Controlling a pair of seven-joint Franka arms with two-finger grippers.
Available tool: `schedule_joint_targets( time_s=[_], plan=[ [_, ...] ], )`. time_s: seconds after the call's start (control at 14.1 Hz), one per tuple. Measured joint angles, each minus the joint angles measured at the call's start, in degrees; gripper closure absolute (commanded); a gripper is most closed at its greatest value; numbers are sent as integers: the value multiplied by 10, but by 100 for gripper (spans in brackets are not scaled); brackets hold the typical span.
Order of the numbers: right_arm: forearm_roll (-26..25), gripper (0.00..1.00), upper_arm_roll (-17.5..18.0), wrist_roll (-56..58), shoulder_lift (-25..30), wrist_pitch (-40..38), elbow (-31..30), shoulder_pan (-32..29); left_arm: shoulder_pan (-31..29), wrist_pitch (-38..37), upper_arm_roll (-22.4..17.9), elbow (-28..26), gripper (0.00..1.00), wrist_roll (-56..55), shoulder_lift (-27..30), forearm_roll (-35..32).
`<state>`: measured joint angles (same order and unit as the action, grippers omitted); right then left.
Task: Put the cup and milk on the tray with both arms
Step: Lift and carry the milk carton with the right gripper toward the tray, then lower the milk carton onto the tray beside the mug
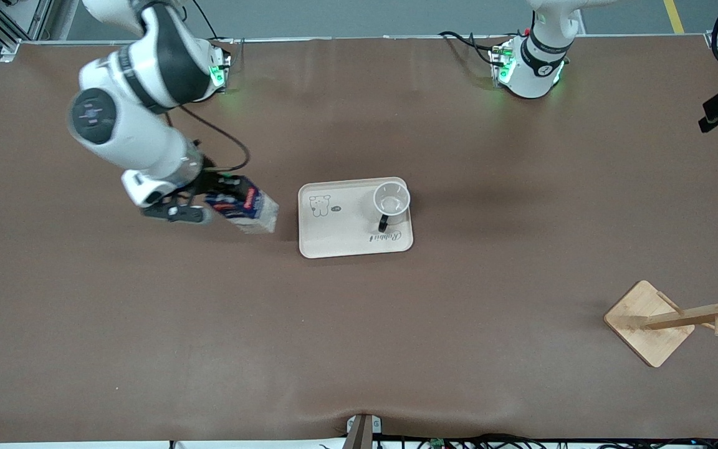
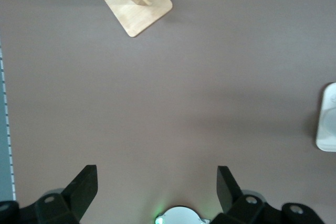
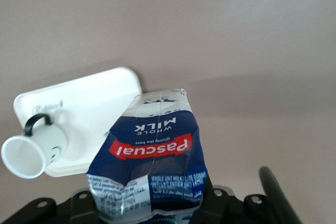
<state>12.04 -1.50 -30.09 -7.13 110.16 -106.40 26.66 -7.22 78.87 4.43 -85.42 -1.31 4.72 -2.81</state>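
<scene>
The milk [image 1: 244, 209] is gripped by the right gripper [image 1: 200, 202], whose jaws are closed on the carton's upper part; the carton is tilted and held above the brown desk [image 1: 359, 349], just beside the tray [image 1: 334, 234] toward the right arm's end. In the right wrist view the carton's red label and pale lower part are seen pointing away from the jaws. The cup [image 1: 391, 201] is seen standing upright on the tray, at the corner nearest the left arm's base, its black handle turned toward the front camera. A wooden rack [image 1: 667, 318] is seen near the left arm's end of the desk. The left gripper [image 2: 155, 190] is held high over bare desk, its jaws spread wide with nothing between them.
</scene>
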Motion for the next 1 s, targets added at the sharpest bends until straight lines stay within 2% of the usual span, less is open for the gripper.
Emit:
schedule_joint_targets(
  time_s=[0.28,0.5,0.71,0.78,0.85,1.0],
  plan=[
    [-34,100,0,-31,-44,0,51,58,0,-1,1,-18,0,-23,28,15],
    [-40,100,-1,-28,-106,3,100,94,1,16,3,-37,0,-30,27,22],
    [-40,100,-1,-47,-148,4,118,118,1,36,12,-43,0,-33,26,23],
    [-41,96,-2,-61,-157,4,119,128,1,41,19,-45,0,-42,26,23],
    [-41,87,-2,-75,-165,10,121,138,2,46,27,-50,0,-61,25,23],
    [-41,78,-2,-92,-177,43,122,154,2,54,45,-59,0,-89,23,23]
  ],
)
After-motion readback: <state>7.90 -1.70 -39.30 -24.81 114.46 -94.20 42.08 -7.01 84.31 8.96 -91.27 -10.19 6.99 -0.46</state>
